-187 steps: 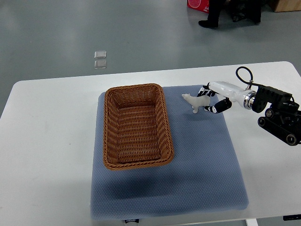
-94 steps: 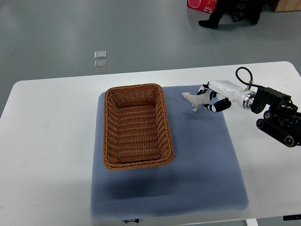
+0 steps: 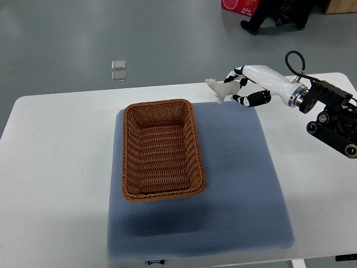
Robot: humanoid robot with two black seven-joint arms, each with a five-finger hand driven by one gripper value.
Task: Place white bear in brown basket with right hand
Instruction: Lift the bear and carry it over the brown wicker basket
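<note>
White bear gripped in right hand, fingers curled closed around its rear. Bear sits right of and beyond the brown basket, above the blue mat's far edge.

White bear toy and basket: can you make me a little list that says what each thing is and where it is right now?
toy: small white bear figure, held up beside the far right corner of the basket
holder: robot's right hand, fingers closed on the bear
basket: brown woven wicker basket, rectangular, nothing inside
mat: blue-grey padded mat, under the basket
table: white table, under the mat
left hand: not in the picture
job so far: bear not yet in the basket
</note>
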